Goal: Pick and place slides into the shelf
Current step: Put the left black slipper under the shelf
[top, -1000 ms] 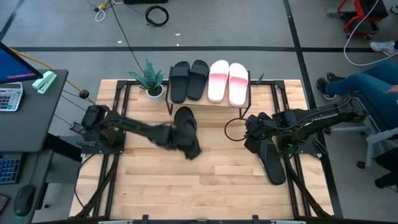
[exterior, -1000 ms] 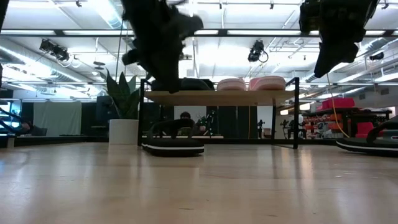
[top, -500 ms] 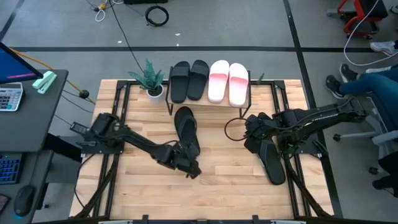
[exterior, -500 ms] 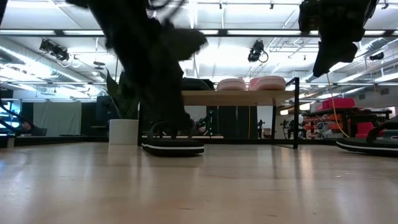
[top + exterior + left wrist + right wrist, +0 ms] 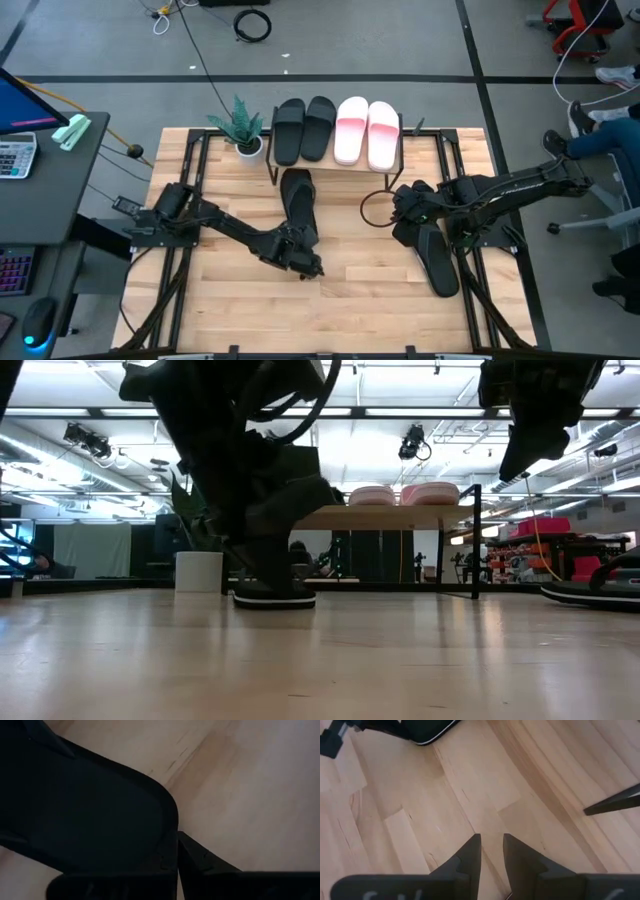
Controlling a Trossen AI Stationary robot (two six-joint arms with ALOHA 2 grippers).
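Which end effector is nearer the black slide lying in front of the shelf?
Left end effector is at that black slide's near end; right end effector hangs off to its side.

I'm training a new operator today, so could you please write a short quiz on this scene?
1. True or false: two pink slides sit on the shelf.
2. How many black slides are off the shelf, on the table?
3. Which gripper is down at the black slide in front of the shelf? A) left B) right

Key:
1. True; two black ones lie beside them.
2. Two: one in front of the shelf, one under the right arm.
3. A; the left gripper, jaws shut, is at that slide's near end. The right gripper hangs above the table.
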